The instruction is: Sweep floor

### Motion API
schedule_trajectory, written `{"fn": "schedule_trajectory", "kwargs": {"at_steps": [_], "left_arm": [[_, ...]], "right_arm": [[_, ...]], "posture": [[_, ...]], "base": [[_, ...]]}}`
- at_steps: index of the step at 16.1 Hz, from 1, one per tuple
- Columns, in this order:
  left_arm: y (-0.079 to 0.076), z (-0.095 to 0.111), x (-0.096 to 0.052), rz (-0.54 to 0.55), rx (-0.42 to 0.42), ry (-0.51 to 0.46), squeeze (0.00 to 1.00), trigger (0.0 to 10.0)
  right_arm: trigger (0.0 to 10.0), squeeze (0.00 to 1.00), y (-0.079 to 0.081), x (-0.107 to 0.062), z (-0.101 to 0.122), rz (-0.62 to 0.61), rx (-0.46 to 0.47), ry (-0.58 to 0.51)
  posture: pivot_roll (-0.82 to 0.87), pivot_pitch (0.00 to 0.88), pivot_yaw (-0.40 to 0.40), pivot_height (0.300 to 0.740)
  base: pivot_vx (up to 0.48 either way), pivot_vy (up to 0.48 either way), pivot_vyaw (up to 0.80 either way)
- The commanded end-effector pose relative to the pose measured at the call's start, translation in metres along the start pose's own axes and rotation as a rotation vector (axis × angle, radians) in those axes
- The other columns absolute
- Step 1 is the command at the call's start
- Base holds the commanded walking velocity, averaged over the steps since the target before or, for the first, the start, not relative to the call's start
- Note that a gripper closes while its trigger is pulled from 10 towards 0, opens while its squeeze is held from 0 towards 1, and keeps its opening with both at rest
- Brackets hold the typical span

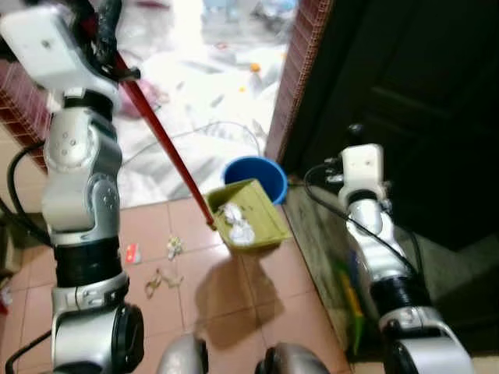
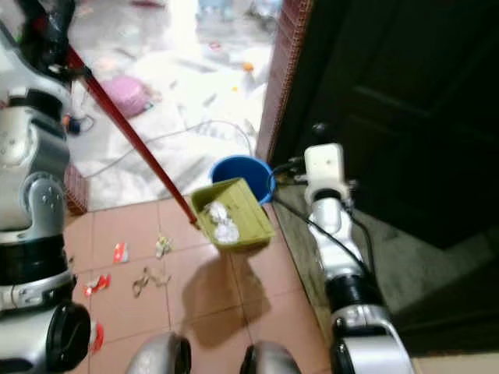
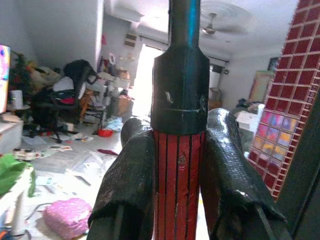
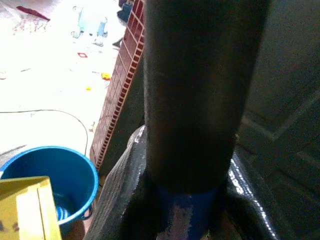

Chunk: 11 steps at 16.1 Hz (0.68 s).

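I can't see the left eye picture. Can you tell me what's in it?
The robot's left gripper holds a red handle running down to a yellow-green dustpan with crumpled paper in it, beside a blue bucket. Small litter scraps lie on the orange tiled floor.

The right gripper point(image 4: 187, 210) clamps its two black fingers point(image 4: 122, 200) around a thick dark pole point(image 4: 195, 95) with a blue section just at the fingers. Beside the pole stands a blue bucket point(image 4: 47, 170); a yellow dustpan point(image 4: 22, 210) overlaps its rim. A red brick-patterned wall edge point(image 4: 120, 85) rises behind the bucket, with a white cable point(image 4: 75, 117) lying on the bright floor near it.
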<state>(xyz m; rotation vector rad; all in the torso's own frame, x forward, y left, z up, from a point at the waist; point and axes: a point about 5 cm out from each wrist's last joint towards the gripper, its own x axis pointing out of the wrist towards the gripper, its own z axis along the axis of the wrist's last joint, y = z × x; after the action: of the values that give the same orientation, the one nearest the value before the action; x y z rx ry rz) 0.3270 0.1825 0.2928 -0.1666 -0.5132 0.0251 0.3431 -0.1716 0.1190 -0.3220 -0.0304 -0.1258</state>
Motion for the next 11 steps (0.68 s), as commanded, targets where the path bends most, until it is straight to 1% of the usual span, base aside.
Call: {"fn": "schedule_trajectory", "kwargs": {"at_steps": [1,5,8,11], "left_arm": [[-0.0121,0.0208,0.0056,-0.041,-0.007,-0.107,0.00,10.0],[-0.0092,0.0208,0.0074,-0.030,0.019,-0.116,0.00,10.0],[-0.0073,0.0219,0.0079,-0.015,0.057,-0.131,0.00,10.0],[-0.0056,0.0238,0.0090,-0.013,0.116,-0.151,0.00,10.0]], "right_arm": [[10.0,0.00,-0.0109,0.0002,0.0017,-0.026,-0.018,-0.020],[10.0,0.00,-0.0096,0.0001,0.0014,-0.022,-0.016,-0.017],[10.0,0.00,-0.0092,-0.0004,0.0009,-0.017,-0.015,-0.017],[10.0,0.00,-0.0094,0.0000,0.0007,-0.014,-0.017,-0.016]], "posture": [[-0.02,0.106,-0.047,0.740],[-0.01,0.106,-0.045,0.740],[-0.01,0.106,-0.046,0.740],[-0.02,0.108,-0.049,0.740]], "base": [[0.450,0.000,0.00],[0.441,0.000,0.00],[0.439,0.000,0.00],[0.437,0.000,0.00]]}}
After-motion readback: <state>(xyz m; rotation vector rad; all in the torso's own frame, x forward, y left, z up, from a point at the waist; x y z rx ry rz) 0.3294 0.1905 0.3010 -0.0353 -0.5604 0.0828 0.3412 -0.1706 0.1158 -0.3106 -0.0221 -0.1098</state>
